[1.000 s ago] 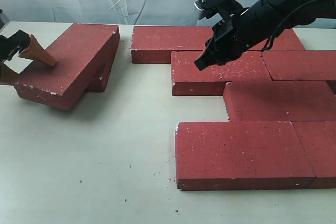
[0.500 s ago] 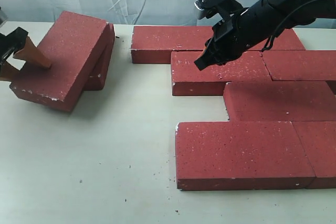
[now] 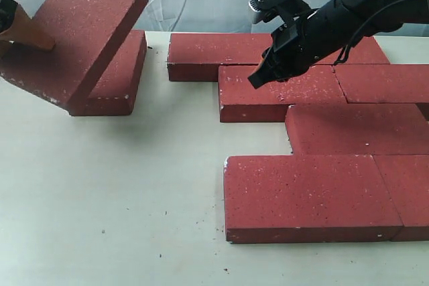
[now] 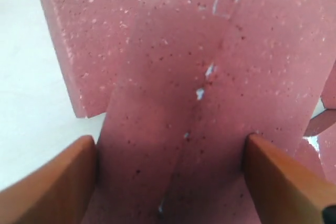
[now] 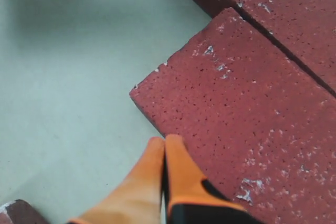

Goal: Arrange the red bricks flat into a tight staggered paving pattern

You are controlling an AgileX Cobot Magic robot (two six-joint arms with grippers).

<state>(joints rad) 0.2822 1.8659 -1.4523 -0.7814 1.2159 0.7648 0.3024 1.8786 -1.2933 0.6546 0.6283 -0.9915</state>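
You get bright, even light from above; soft shadows fall beside the red bricks [image 3: 312,195] on the bench [image 3: 134,199]. Left wrist view is washed-out and soft; exterior view is sharp.

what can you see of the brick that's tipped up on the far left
The tipped brick is a dark-red rectangular paver, rough and speckled with white flecks, chipped pale along its lower edge. It is steeply tilted, broad face showing, one end raised high. The left tool grips it, an orange finger against each side. A flat brick lies just behind its low end; whether the two touch can't be told.
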